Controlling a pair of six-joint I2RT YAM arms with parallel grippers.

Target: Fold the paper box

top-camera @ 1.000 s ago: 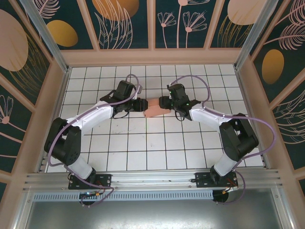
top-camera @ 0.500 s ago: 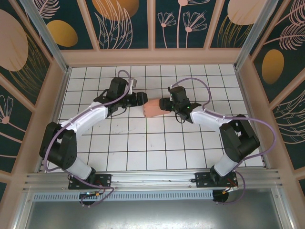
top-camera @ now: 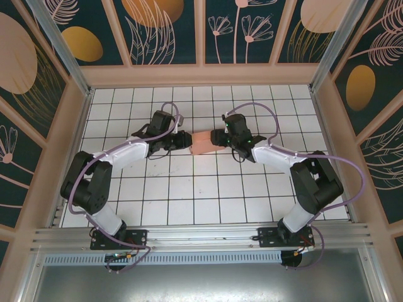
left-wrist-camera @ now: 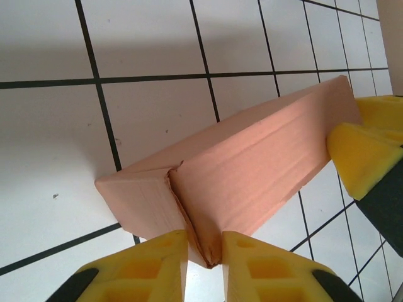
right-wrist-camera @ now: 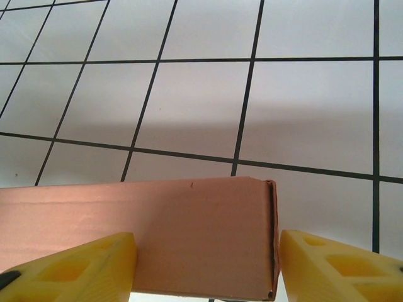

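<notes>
Salmon-pink folded cardboard, the rectangular paper box [top-camera: 203, 143] hangs just above the white tiled counter [top-camera: 189, 201]. The right fingers [right-wrist-camera: 82, 264] clasp one end between them to steady it; the left fingers [left-wrist-camera: 151, 264] pinch the flap seam at the other end, probably to press it shut.

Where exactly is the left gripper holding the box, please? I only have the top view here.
Observer: The left gripper pinches the seam at the box's lower corner, with its fingers almost together.
Operator: Thank you. And how does the right one hold it?
Observer: The right gripper grips the other end across its width, with one finger on each side.
</notes>
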